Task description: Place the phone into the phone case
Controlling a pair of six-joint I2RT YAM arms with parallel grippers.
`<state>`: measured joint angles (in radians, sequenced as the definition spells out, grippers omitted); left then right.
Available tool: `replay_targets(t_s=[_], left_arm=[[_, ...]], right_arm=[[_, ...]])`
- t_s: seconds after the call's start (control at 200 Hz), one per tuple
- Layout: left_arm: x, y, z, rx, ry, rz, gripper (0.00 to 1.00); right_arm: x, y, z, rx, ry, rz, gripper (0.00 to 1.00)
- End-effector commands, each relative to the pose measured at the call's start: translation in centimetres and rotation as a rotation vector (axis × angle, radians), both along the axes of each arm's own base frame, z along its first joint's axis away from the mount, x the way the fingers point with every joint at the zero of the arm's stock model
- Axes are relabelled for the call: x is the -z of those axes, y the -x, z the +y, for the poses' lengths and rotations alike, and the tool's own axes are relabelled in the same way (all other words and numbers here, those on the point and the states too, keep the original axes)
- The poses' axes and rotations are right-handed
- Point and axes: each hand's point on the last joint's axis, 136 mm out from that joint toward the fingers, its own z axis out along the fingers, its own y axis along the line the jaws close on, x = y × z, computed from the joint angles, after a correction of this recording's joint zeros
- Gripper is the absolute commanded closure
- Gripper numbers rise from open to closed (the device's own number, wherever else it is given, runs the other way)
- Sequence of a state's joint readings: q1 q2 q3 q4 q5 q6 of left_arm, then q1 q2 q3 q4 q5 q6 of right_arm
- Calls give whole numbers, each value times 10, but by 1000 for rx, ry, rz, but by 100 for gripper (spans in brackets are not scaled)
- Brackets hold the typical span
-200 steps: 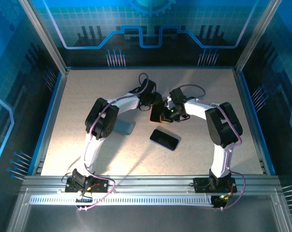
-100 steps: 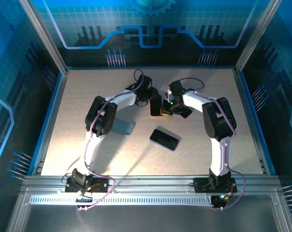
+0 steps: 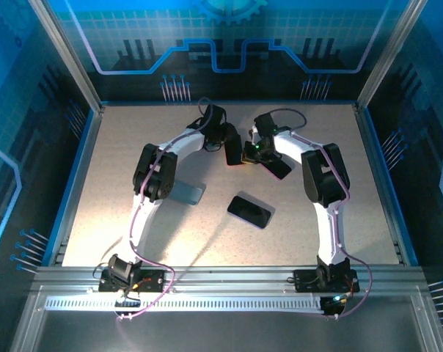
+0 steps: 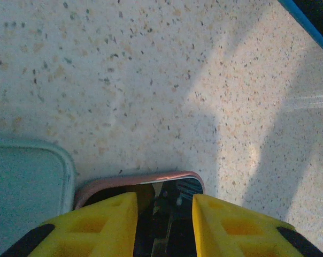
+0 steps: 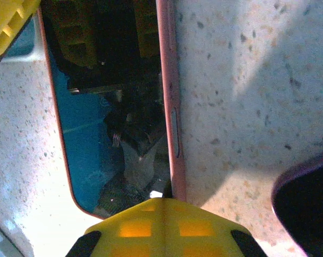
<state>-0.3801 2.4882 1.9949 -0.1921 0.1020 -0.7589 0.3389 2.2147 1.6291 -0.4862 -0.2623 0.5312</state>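
Observation:
The phone (image 3: 233, 152) has a glossy dark screen (image 5: 97, 123) and sits inside a pink phone case whose rim (image 5: 169, 80) runs along its edges. My left gripper (image 3: 231, 147) is part open, one yellow finger on each side of the screen (image 4: 175, 195), with the pink rim (image 4: 129, 181) curving past the fingertips. My right gripper (image 3: 252, 152) is shut, and its joined yellow tips (image 5: 161, 206) rest against the near end of the pink rim. A left finger (image 5: 9, 21) shows at the phone's far end.
A dark slab with a purplish rim (image 3: 277, 168) lies just right of my right gripper (image 5: 306, 203). Another dark phone-like slab (image 3: 249, 211) lies nearer the arm bases. A pale teal slab (image 3: 188, 193) rests left of centre and shows beside the phone (image 4: 22, 193).
Both grippers and the phone between them have moved towards the far side of the table and slightly left. Neither grip has changed.

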Motion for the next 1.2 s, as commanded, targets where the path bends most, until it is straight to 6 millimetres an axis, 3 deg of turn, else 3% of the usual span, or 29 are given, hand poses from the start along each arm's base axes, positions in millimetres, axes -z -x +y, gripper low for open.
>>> replay_targets(t_s=[0.0,0.43,0.866,0.966,1.136,1.196], left_arm=[[35,8,11,9,-40,101,66],[37,2,10,18,-35,95,65],[23,8,13,20,-38,79,66],[8,12,14,19,-29,54,66],[-38,23,20,20,-4,-12,63],[-52,29,23,21,0,-33,62]], right_arm=[[49,1,-24,59,105,70,100],[43,6,-5,22,90,62,100],[33,19,7,-8,75,51,100],[12,14,3,-20,86,-12,100],[-44,6,-17,-8,46,-117,100],[-64,4,-24,1,10,-152,92]])
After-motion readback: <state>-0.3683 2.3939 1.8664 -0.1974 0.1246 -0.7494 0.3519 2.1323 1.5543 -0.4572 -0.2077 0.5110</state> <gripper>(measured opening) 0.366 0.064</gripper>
